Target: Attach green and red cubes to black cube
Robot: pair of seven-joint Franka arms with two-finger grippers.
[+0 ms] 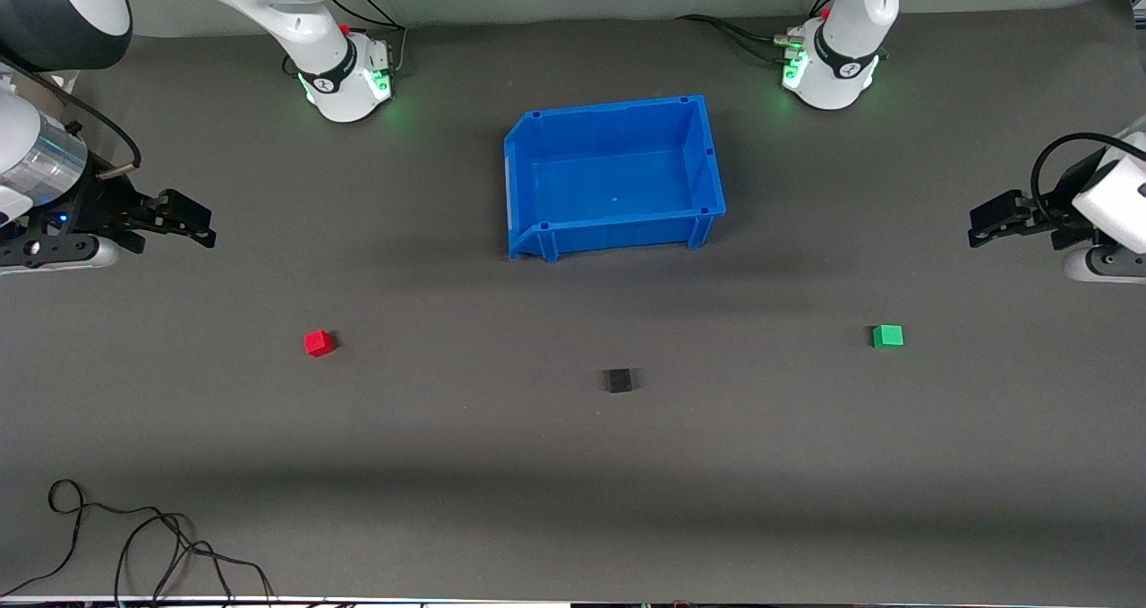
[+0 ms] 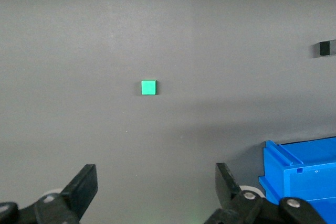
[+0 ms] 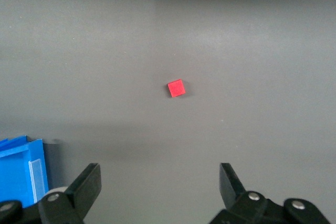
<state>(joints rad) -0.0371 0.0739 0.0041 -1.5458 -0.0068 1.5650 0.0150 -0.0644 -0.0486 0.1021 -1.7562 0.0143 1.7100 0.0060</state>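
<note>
While both arms hung at the table's two ends, nothing was grasped yet. Left gripper (image 1: 978, 225) was up in the air over bare mat at the left arm's end, fingers spread wide, holding nothing; same in its wrist view (image 2: 156, 184). Green cube (image 1: 888, 336) lay flat on the mat, well apart from that gripper, ahead of its open fingertips and roughly centred between them in the wrist view (image 2: 148, 87). Right gripper (image 1: 201, 226) was over mat at the right arm's end, fingers also spread, empty (image 3: 160, 182). Red cube (image 1: 319, 342) sat ahead of it, slightly rotated against the finger line (image 3: 176, 88). Black cube (image 1: 617, 380) rested between the two coloured cubes, a bit nearer the front camera than either, well apart from both grippers; seen at the edge of the left wrist view (image 2: 327, 49). Blue bin (image 1: 707, 156) stood empty, between the grippers. Judgement: each arm was nearest its own cube, left for green, right for red; red likely needs a small wrist turn.
</note>
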